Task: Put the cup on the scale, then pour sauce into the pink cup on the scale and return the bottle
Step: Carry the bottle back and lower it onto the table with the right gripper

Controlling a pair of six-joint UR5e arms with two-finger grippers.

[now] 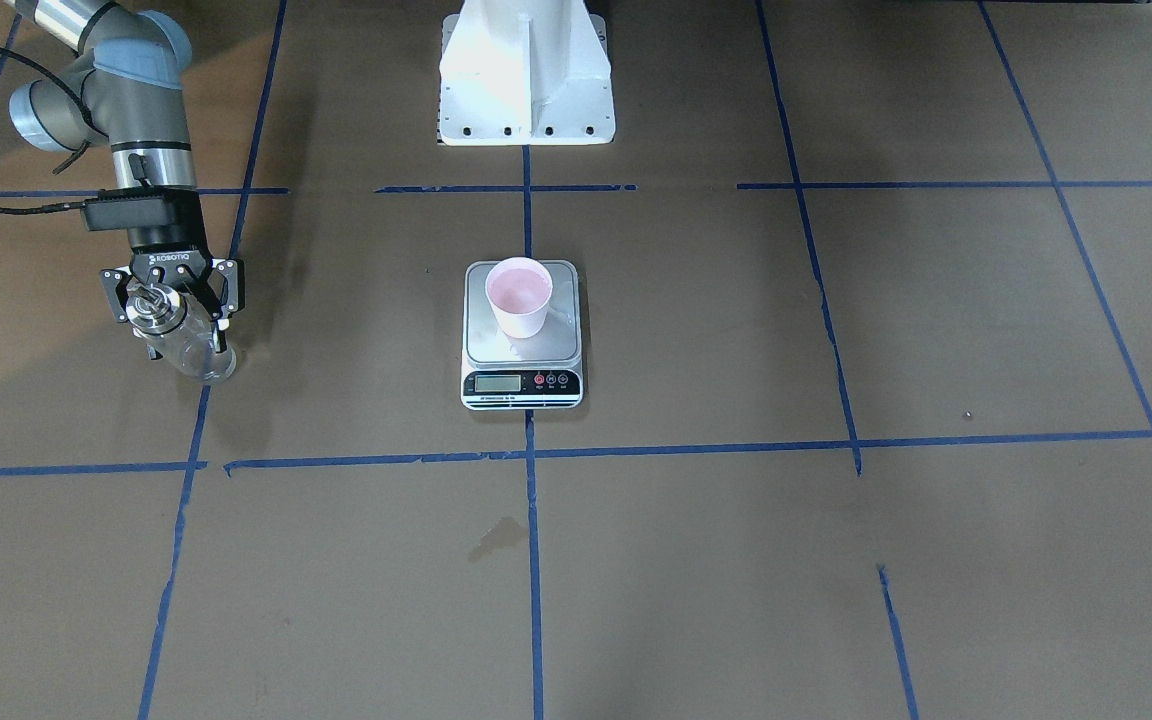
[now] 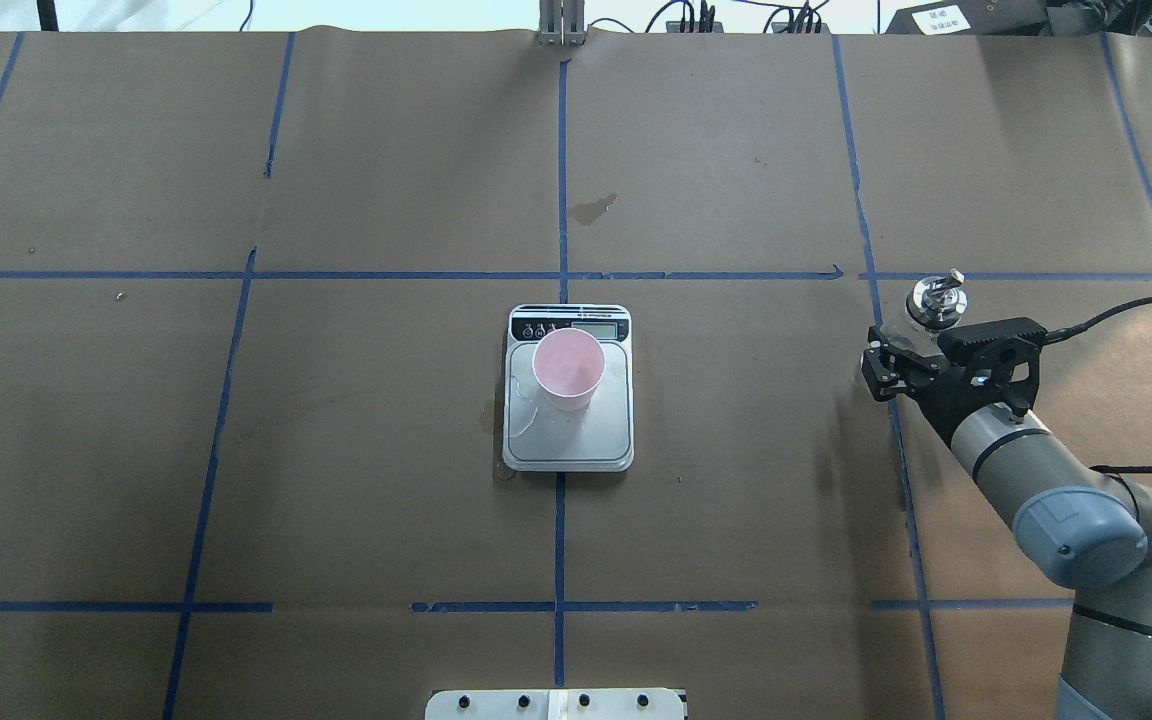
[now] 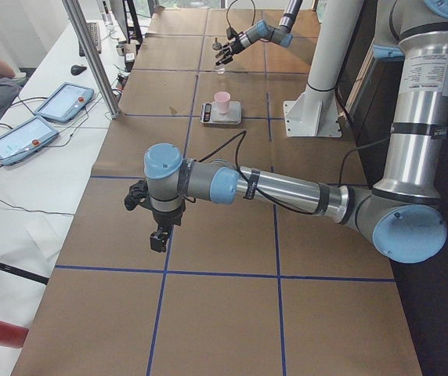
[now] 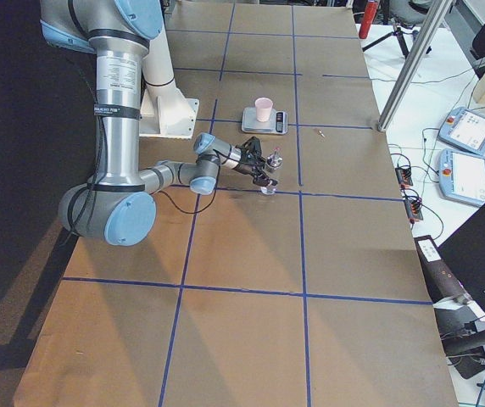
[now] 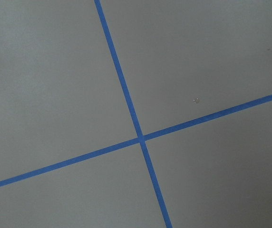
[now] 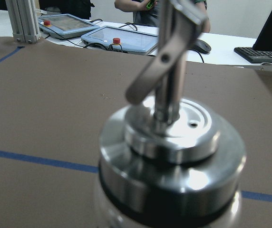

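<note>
- The table point(image 1: 836, 560), covered in brown paper and squared off by blue tape point(image 1: 534, 560), fills the scene, with the robot's white pedestal point(image 1: 526, 80) at its robot-side edge.
- The left arm point(image 3: 287, 188) stretches low over the table's left end, well away from the scale. Its claw, the left gripper point(image 3: 159, 239), points down above bare paper. It shows only in the side view, so whether it is open or closed cannot be told, and its wrist camera sees nothing but crossed tape.
- The right arm point(image 2: 1066, 500) reaches out over the robot's right side of the table.
- The scale point(image 1: 522, 340) sits mid-table on a tape line, its display end turned away from the robot.
- The right gripper point(image 1: 186, 345) has its fingers closed around the bottle point(image 1: 198, 358), just below the silver collar and spout. The bottle is upright and well apart from the scale. Whether its base touches the paper cannot be told.
- The cup point(image 1: 521, 297) stands upright on the scale's steel platform.
</note>
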